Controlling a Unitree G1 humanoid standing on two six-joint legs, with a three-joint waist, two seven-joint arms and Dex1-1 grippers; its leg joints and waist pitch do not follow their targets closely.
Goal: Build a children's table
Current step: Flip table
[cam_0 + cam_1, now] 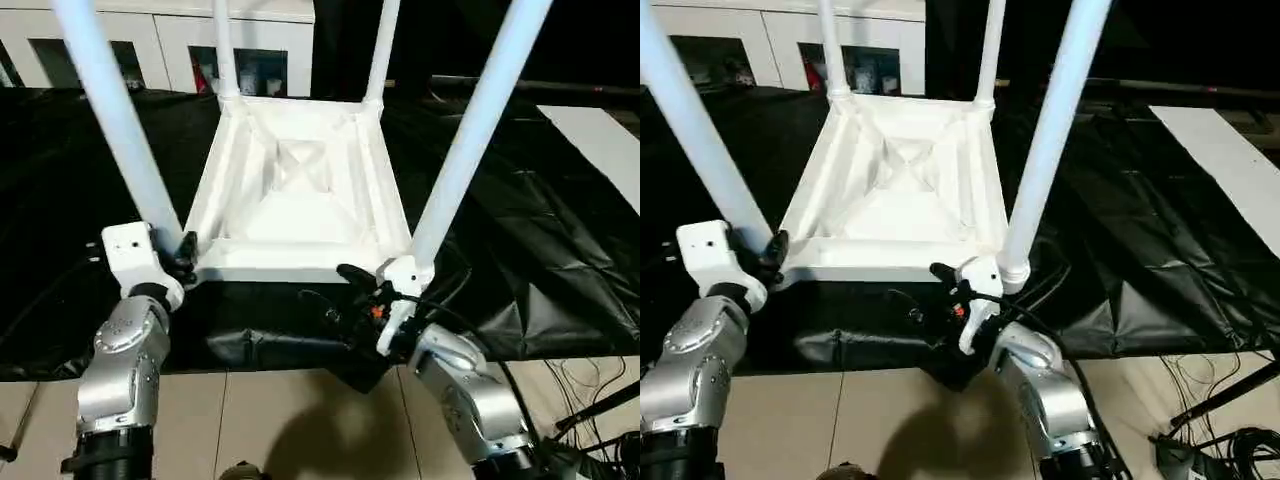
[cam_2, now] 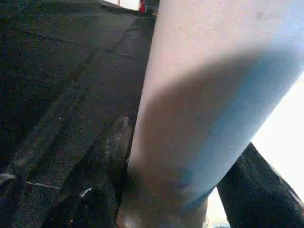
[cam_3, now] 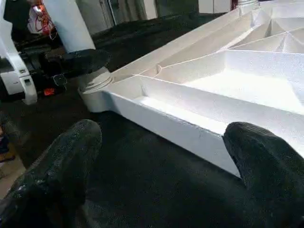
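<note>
The tabletop lies underside up on black sheeting, four legs standing in its corner sockets. The left gripper straddles the near left leg's base, perhaps touching it. The right gripper gapes wide, holding nothing, beside the tabletop's near edge.
</note>
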